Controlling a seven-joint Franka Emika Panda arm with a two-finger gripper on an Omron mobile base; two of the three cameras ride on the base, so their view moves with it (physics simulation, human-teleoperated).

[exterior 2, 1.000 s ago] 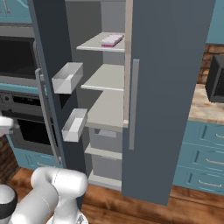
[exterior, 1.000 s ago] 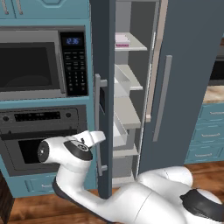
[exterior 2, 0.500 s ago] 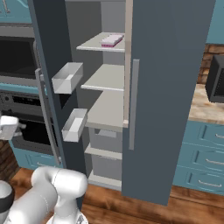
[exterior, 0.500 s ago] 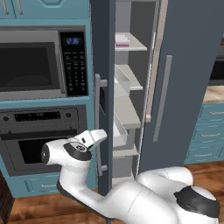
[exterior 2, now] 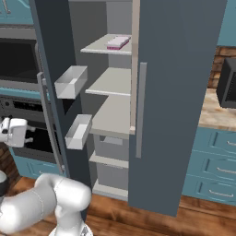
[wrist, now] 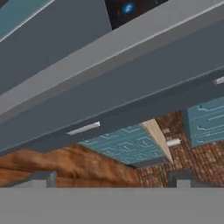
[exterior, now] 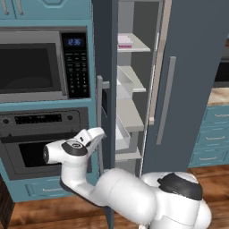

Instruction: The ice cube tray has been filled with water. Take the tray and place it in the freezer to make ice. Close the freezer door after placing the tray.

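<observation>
The pincer [wrist: 112, 177] stands wide open with nothing in it, close against the outer face of the freezer door [exterior: 105, 67], beside its silver handle [exterior: 100, 120]. The ice cube tray [exterior 2: 118, 42] already lies on the top shelf [exterior 2: 99, 47] inside the freezer [exterior: 129, 89]. The risk now, I think, lies in the push: an open finger could catch on the handle (or skid off the door), leaving it ajar.

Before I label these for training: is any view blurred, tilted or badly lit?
Left base view: even, shadowless light, slightly soft, tray still readable on the top shelf. Right base view: similar, tray clear. Hand view: rolled steeply, the door runs diagonally, close surfaces soft.
</observation>
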